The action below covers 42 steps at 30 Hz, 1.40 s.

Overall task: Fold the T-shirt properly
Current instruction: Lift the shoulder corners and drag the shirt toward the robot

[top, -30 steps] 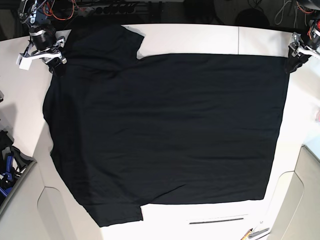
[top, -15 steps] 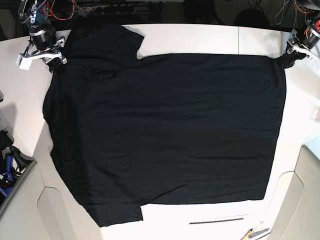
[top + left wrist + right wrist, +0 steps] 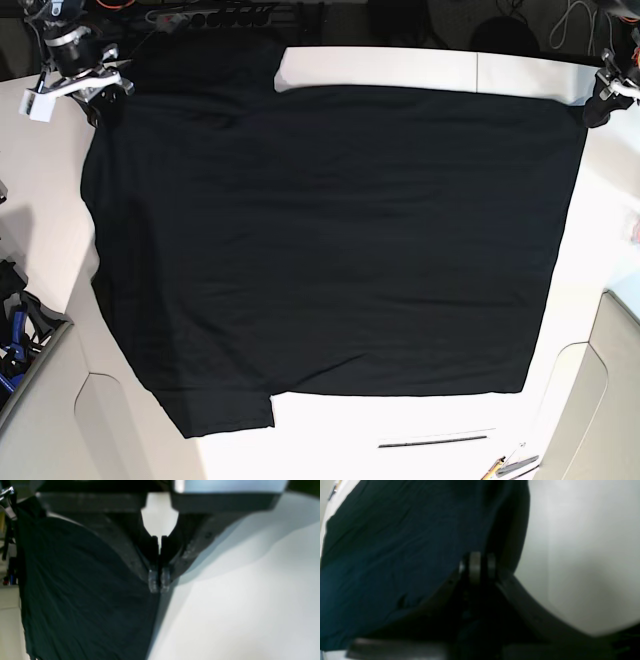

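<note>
The black T-shirt (image 3: 330, 240) is spread out with its far edge held up off the white table (image 3: 612, 230), plain side up, with no print showing. One sleeve lies at the front left and the other at the far left. My left gripper (image 3: 597, 108) is shut on the shirt's far right corner. In the left wrist view its fingertips (image 3: 159, 581) pinch the cloth's edge (image 3: 75, 592). My right gripper (image 3: 97, 98) is shut on the shirt's far left corner. In the right wrist view its fingertips (image 3: 480, 565) clamp dark cloth (image 3: 395, 542).
A thin dark slot (image 3: 435, 440) and a pen (image 3: 505, 466) lie near the table's front edge. Blue and black gear (image 3: 12, 335) sits off the table's left side. Cables and dark equipment (image 3: 230, 15) run behind the far edge.
Both grippers have moved up, pulling the shirt with them. The shirt's far edge and front hem have shifted back, and the far sleeve now reaches the table's back edge.
</note>
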Motion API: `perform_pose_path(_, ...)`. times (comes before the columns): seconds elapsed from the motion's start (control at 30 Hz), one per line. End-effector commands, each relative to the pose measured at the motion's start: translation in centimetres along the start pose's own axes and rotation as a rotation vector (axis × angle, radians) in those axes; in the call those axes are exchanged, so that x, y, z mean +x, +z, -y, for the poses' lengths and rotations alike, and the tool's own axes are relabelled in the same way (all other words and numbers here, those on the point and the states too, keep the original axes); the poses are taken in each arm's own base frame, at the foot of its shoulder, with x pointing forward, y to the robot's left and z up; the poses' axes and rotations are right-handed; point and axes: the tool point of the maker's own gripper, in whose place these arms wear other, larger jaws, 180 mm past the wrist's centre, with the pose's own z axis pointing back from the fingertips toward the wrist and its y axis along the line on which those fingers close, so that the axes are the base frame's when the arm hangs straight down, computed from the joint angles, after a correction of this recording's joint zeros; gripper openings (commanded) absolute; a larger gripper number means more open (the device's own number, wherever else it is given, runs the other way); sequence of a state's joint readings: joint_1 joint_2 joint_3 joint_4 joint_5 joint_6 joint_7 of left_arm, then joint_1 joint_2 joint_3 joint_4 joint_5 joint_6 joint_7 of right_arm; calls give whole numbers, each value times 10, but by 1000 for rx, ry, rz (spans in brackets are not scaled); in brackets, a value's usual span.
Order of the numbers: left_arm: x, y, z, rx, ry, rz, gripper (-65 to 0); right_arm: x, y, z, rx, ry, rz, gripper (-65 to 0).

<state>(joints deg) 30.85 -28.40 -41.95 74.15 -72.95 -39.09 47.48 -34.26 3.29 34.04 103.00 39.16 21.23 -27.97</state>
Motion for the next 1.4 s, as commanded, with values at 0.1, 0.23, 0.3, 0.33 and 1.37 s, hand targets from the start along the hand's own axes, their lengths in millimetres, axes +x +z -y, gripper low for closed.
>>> perform_pose_path(0.1, 17, 22, 2, -39, 33, 44, -650, 9, 24, 16, -49, 27, 22, -650)
perform_pose_path(0.23, 21, 41, -2, -45, 74, 61, -650, 1, 41, 23, -70, 25, -5, -650)
perform_pose_path(0.3, 20, 47, -5, -31, 75, 54, -650, 0, 46, 20, -64, 28, -10, -650)
perform_pose_path(0.33, 20, 48, -6, -30, 74, 56, -650, 2, 47, 17, -49, 32, -4, -650)
perform_pose_path(1.37, 104, -43, 66, -130, -181, 220, -650, 81, -102, -55, 115, 157, 150, -650)
